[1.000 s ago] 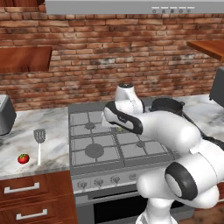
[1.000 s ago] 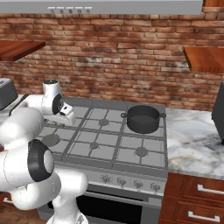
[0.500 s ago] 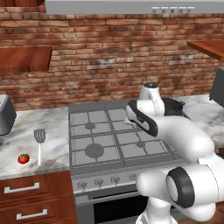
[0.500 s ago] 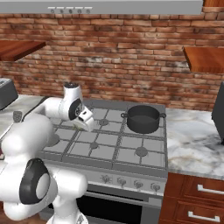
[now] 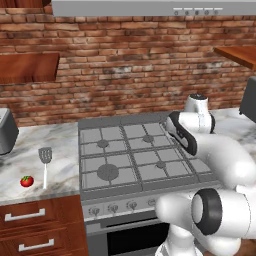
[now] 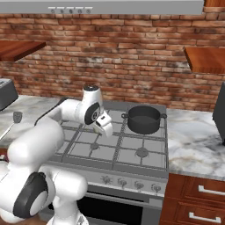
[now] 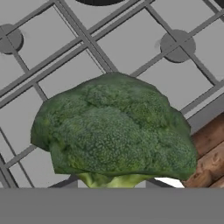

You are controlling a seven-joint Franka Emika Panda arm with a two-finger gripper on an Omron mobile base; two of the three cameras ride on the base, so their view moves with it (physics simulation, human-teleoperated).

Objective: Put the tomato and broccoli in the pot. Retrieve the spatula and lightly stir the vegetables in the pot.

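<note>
We see a grey gas stove [image 5: 131,157] with dark grates set into a marble bench [image 5: 30,160], with a red brick wall [image 6: 132,57] behind it and a grey hood [image 5: 150,7] overhead. Wooden shelves [image 5: 27,67] hang on the wall at either side, and wooden drawers [image 5: 35,225] with pale handles run below the bench. A grey appliance [image 5: 7,131] stands at the far left end of the bench.

On the left stretch of bench, the tomato [image 5: 27,181] lies near the front edge, and the spatula [image 5: 45,165] lies just beside it to the right, head pointing to the wall, handle toward us. The two are close but apart. The pot [image 6: 143,118] sits on the stove's rear right burner; nothing shows inside it.

Our arm reaches over the stove, its hand [image 6: 104,125] tilted down above the grates left of the pot, in the middle of the cooktop. In the hand view the broccoli [image 7: 113,131] sits right up against the camera, floret head toward us and pale stalk at the bottom, with the grates and burners beneath it and a dark rim at the top edge. The fingertips are hidden behind the floret, so we read the jaws as narrow and closed on the broccoli, holding it clear of the stove.
</note>
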